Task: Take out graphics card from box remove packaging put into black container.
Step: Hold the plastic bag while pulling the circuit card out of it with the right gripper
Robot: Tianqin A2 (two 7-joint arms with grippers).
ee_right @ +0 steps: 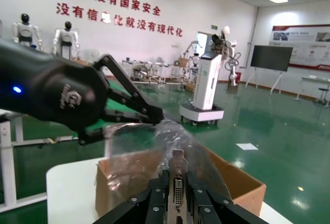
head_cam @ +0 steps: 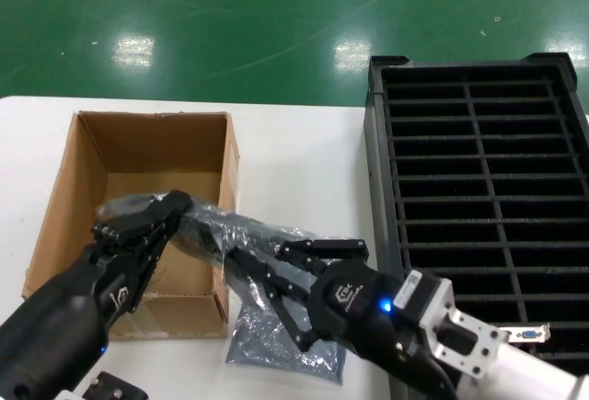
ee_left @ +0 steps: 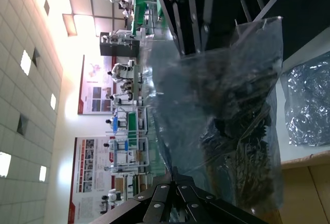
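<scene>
The two grippers share one bagged card (head_cam: 216,234) over the box's near right corner, in the lower left-centre of the head view, and the split looks deliberate. The left gripper (head_cam: 170,205) has its fingers closed on the far end of the bag (head_cam: 138,205), above the box (head_cam: 138,156). The right gripper (head_cam: 247,276) clamps the other end, and the right wrist view shows why: the card's silver bracket (ee_right: 178,183) with its white port stands upright between those fingers, so this gripper grips the card itself rather than only the plastic. With one end of the wrapping pinned and the card held at the other, the pair seems set to draw bag and card apart. This reads as the unwrapping step, with the card out of the box but not yet bare.

The card shows as a dark slim shape inside crinkled, semi-transparent grey plastic. In the left wrist view, the bag hangs wrinkled through the middle of the frame, with dark board parts dimly visible through it. How far the card has already slid out is hard to judge, since the film hides its edges.

A second bag (head_cam: 276,340) lies flat on the white table (head_cam: 304,156) under the right gripper, at the lower centre of the head view, apparently empty. The crate (head_cam: 479,188) fills the right side, its slots mostly open; a bracket (head_cam: 525,333) shows in a near slot at the lower right, likely a card already stowed.
</scene>
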